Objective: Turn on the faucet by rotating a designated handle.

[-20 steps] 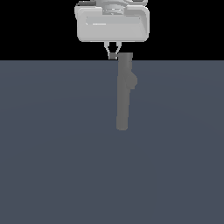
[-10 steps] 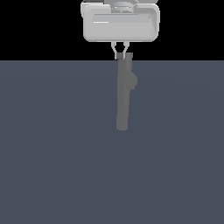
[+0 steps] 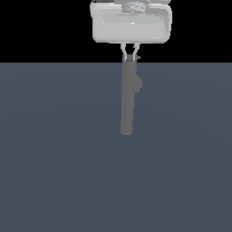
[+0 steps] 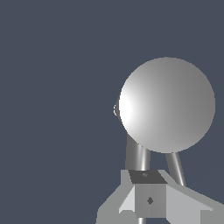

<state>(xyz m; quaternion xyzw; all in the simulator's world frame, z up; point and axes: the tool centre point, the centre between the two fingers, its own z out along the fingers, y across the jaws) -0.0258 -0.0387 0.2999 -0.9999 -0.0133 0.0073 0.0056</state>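
Directly above the far end of the faucet (image 3: pixel 127 99), my gripper (image 3: pixel 130 58) hangs with its pale housing against the black background, its two thin fingers (image 3: pixel 124 53) reaching down to the top of the column. The fingers sit narrowly apart, overlapping the column's upper tip; whether they are actually pressing on anything there I cannot tell from the exterior view.

Seen from that camera, the faucet is a long, narrow, matte grey column lying on the dark blue-grey floor (image 3: pixel 54 172), running from the floor's far edge toward the viewer and ending in a rounded tip. A small rounded bump (image 3: pixel 137 84) projects from the column on the exterior view's right, about a third of the way along from the gripper end.

From my wrist, a large shaded sphere (image 4: pixel 168 105) fills much of the picture, bright on one side. Two slim pale rods run between it and my gripper parts: a thicker one (image 4: pixel 136 155) and a thinner one (image 4: pixel 176 168). Which of these is the handle I cannot tell. A small dark block (image 4: pixel 146 176) sits at the centre of my gripper's grey body.
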